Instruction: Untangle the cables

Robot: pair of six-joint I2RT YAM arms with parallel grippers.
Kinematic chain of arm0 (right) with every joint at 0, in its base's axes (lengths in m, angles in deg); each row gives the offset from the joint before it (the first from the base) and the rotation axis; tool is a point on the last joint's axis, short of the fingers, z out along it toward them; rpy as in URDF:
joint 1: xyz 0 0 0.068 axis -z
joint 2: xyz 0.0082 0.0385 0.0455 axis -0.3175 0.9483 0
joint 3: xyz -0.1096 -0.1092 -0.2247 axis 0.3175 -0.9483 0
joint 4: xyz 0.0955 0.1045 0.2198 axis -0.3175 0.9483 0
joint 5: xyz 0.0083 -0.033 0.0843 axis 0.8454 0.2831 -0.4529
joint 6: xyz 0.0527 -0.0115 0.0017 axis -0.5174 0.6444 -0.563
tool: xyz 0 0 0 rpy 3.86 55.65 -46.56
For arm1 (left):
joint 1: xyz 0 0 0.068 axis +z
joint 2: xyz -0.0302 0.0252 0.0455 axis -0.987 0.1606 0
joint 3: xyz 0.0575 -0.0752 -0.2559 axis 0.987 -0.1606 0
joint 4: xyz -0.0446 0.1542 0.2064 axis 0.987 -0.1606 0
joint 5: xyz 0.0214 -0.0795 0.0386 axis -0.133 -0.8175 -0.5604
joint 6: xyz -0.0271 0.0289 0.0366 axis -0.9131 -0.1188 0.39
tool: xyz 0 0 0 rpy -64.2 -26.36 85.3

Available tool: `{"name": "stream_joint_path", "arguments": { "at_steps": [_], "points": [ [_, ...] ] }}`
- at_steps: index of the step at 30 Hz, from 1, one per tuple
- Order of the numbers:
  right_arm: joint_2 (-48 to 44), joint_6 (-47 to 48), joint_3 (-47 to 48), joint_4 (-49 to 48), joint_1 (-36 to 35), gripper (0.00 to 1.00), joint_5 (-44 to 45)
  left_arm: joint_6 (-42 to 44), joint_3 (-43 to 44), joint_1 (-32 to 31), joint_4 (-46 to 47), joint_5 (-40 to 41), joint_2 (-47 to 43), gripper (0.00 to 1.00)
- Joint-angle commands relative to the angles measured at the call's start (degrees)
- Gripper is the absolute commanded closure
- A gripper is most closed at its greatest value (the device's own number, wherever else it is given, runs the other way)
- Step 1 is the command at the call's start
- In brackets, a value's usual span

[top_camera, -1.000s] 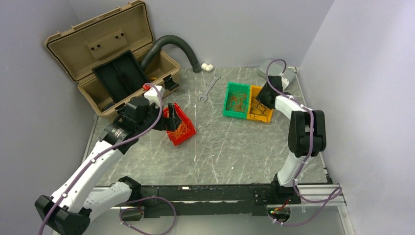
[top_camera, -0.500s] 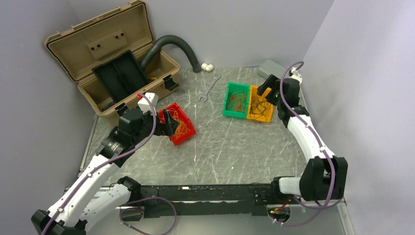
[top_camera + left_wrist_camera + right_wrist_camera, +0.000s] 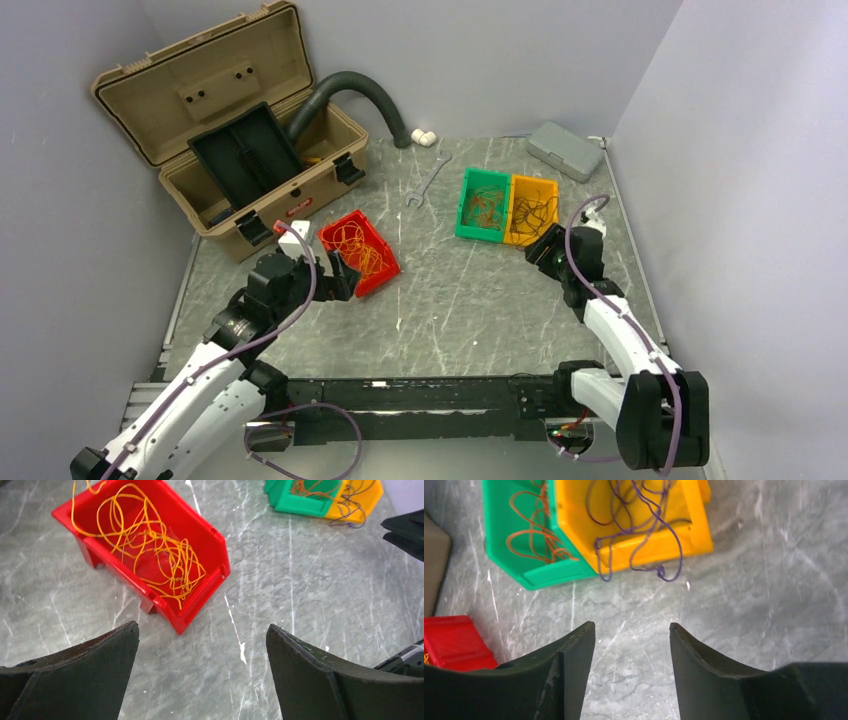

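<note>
**Yellow, orange and purple cables lie in three bins; both pincers empty**

Yellow-orange cables (image 3: 150,545) lie in loose loops inside the red bin (image 3: 210,540), which sits at an angle left of centre in the overhead view. One strand climbs over its far rim. The left gripper (image 3: 202,627) hangs just below that bin in the wrist view, its jaws spread as wide as they go and nothing between them.

Right of centre, a green bin (image 3: 554,572) and a yellow bin (image 3: 696,525) stand side by side, touching. Orange cables (image 3: 531,535) are bunched in the green one. Dark purple cables (image 3: 644,510) fill the yellow one, and a few loops spill over its near wall down to the grey marbled table (image 3: 470,300). The right gripper (image 3: 631,626) sits near those two bins, at the yellow bin's lower right corner in the overhead view. Its jaws are parted with only bare table showing between them.

Upper left of the overhead view holds an open tan toolbox (image 3: 215,130), with a dark corrugated hose (image 3: 365,90) arching out of it. A wrench (image 3: 428,180) lies between the toolbox and the green bin, and a grey case (image 3: 565,150) rests at the upper right of the table.
</note>
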Motion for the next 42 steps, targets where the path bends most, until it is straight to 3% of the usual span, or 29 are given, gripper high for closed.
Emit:
{"name": "stream_joint_path", "arguments": {
  "at_steps": [1, 9, 13, 21, 24, 26, 33, 42],
  "points": [
    [2.47, -5.31, -3.32, -10.95, 0.94, 0.43, 1.48, -2.62, -1.46, -0.21, 3.71, 2.50, -0.64, 0.01],
    [14.90, -9.41, -2.28, -21.48, 1.80, 0.51, 1.55, -2.54, 1.43, -0.08, -0.57, 6.39, 2.07, 0.00],
    [18.61, -10.03, -0.49, -22.83, 1.80, 0.58, 6.06, -2.81, 0.56, -0.14, 0.66, 5.97, 1.30, 0.01],
    [20.15, -9.35, 0.83, -23.87, 1.80, 0.84, 8.39, -2.06, 1.29, -0.06, 0.23, 6.51, 1.92, 0.01],
    [20.39, -8.96, 1.37, -23.54, 1.80, 0.89, 8.78, -1.79, 1.55, -0.07, 0.49, 6.41, 2.45, 0.01],
    [20.35, -8.93, 1.59, -23.53, 1.80, 0.99, 8.93, -1.62, 1.83, -0.10, 0.62, 6.23, 3.03, 0.01],
    [20.54, -8.46, 4.38, -22.99, 1.80, 1.00, 8.61, -1.26, 2.56, -0.14, 1.10, 5.93, 3.96, 0.01],
    [31.18, -5.82, 16.36, -20.29, 1.80, 1.00, 10.74, -1.08, 2.54, -0.09, 1.54, 6.03, 4.14, 0.01]
  ]
}}
